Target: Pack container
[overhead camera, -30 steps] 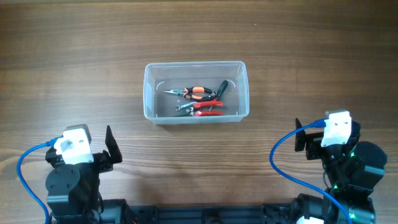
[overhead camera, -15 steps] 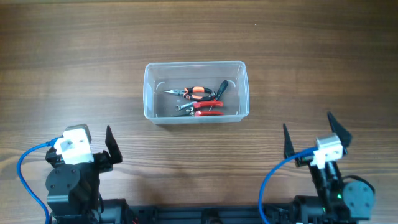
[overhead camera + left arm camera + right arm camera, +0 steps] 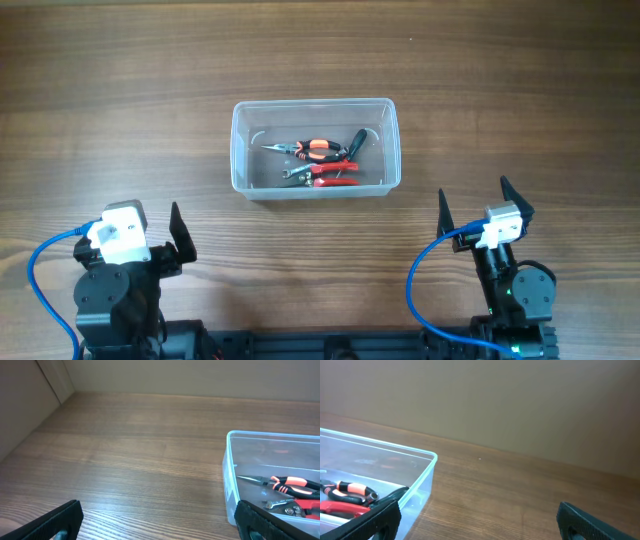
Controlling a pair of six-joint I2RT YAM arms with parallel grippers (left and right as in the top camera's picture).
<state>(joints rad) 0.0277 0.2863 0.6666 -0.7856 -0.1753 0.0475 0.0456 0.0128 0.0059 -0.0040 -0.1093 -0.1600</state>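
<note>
I see the clear rectangular plastic container [image 3: 240, 150] mid-scene, orange-handled pliers [image 3: 318, 149] and red-handled pliers [image 3: 335, 172] inside; left gripper [image 3: 159, 506] near left, right gripper [image 3: 472, 190] near right, both spread wide, gripping nothing

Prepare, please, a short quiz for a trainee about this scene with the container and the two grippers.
1. True or false: the orange-handled pliers and the red-handled pliers lie inside the container.
2. The right gripper is: A) open and empty; B) shut on pliers; C) inside the container.
3. What does the left gripper hold?

Key: 1 true; 2 A; 3 nothing, it is open above bare table.
</note>
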